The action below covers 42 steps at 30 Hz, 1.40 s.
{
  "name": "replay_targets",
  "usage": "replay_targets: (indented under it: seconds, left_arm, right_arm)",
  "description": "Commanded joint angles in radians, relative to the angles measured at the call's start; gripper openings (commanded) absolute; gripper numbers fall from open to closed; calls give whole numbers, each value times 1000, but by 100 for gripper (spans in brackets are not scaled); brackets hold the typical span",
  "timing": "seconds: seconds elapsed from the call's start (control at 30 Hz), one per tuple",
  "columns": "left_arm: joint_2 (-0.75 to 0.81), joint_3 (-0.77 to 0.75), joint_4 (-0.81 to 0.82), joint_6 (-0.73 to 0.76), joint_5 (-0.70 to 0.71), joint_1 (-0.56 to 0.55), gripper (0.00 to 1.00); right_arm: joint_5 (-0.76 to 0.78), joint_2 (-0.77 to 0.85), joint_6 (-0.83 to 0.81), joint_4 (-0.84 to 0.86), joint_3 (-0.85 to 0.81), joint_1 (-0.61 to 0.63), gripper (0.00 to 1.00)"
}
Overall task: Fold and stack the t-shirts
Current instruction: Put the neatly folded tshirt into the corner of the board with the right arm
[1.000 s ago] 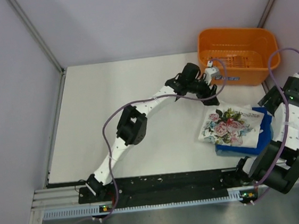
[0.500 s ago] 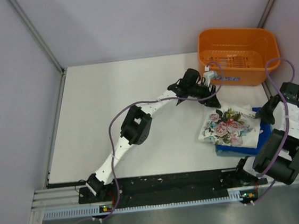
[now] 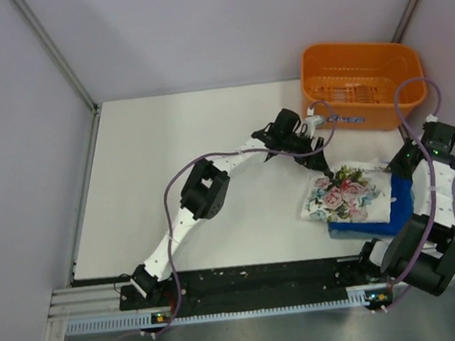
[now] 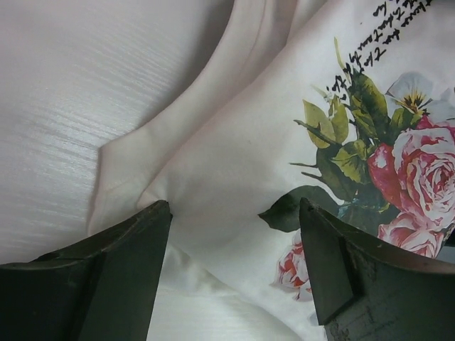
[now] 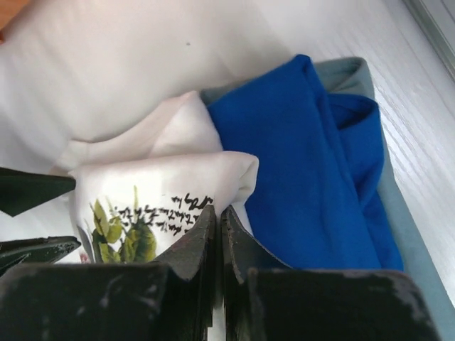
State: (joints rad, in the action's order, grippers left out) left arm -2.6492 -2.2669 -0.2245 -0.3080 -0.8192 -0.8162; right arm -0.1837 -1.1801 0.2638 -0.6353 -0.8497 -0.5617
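We've moved in on the white rose-print cloth t-shirt (image 3: 345, 193) atop the royal-blue cloth t-shirt (image 3: 402, 203): left end effector (image 4: 234, 213) spread astride a corner, right end effector (image 5: 217, 213) closed at its edge; probably only tidying remains.

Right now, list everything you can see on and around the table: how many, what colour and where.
floral t-shirt: one, white with pink roses and dark lettering, lying on the blue one at the table's right side.
blue t-shirt: one, royal blue, under the floral one, showing at its near and right edges.
basket: one, orange, far right corner.
table: one, white.
cables: two, purple, one looping along each arm.
left claw: one, black, open over the floral t-shirt's edge.
right claw: one, black, shut at the floral t-shirt's lettered corner.
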Motion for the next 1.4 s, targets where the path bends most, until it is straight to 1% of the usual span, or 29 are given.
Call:
replay_targets:
  seconds: [0.0, 0.1, 0.27, 0.33, 0.37, 0.53, 0.57, 0.6, 0.63, 0.67, 0.77, 0.83, 0.93, 1.03, 1.2, 1.23, 1.27, 1.3, 1.33, 1.37]
  left_arm:
    - [94, 14, 0, 4, 29, 35, 78]
    - [90, 41, 2, 14, 26, 29, 76]
    - [83, 52, 13, 4, 25, 25, 75]
    - [77, 47, 37, 3, 5, 17, 72]
    - [75, 41, 37, 1, -14, 12, 69]
    - [75, 41, 51, -5, -107, -9, 47]
    - [77, 40, 54, -5, -126, -9, 41]
    - [77, 40, 56, -5, -135, -9, 32]
    - [81, 38, 56, -5, -141, -8, 13]
    - [86, 37, 57, -5, -146, -8, 0]
    - [116, 30, 66, -9, -143, 11, 0]
    - [147, 30, 60, 0, -117, 38, 0]
    - [192, 35, 14, 43, -61, 69, 0]
    - [225, 67, 4, 63, -34, 87, 0]
    - [218, 130, 20, 52, -38, 83, 0]
    - [212, 141, 24, 50, -37, 78, 0]
    - [206, 148, 24, 52, -37, 74, 0]
    - [199, 155, 22, 53, -32, 69, 0]
    - [193, 159, 22, 55, -25, 63, 0]
    - [186, 159, 22, 58, -23, 58, 5]
  right_arm:
    - [-37, 54, -66, 66, -2, 33, 0]
    - [-39, 62, -74, 85, 8, 32, 0]
    - [-85, 40, -74, 100, 3, 32, 0]
    - [-95, 39, -72, 103, 4, 36, 0]
    - [-97, 37, -74, 103, 3, 34, 0]
    - [-123, 39, -80, 117, 3, 36, 0]
    - [-128, 39, -78, 118, 1, 36, 0]
    - [-132, 37, -80, 118, 0, 36, 0]
    - [-137, 40, -81, 120, -2, 36, 0]
    - [-141, 42, -86, 121, -2, 34, 0]
    - [-163, 51, -97, 137, -3, 37, 0]
    - [-192, 65, -103, 167, 6, 40, 0]
    - [-230, 92, -116, 250, 35, 42, 0]
    - [-237, 106, -129, 321, 75, 42, 0]
    - [-240, 56, -130, 361, 87, 45, 0]
    - [-238, 42, -132, 362, 83, 43, 1]
    - [-234, 25, -130, 361, 75, 43, 6]
    - [-234, 4, -132, 358, 67, 45, 14]
    - [-227, -15, -127, 350, 57, 46, 27]
    - [-214, -33, -123, 327, 38, 45, 43]
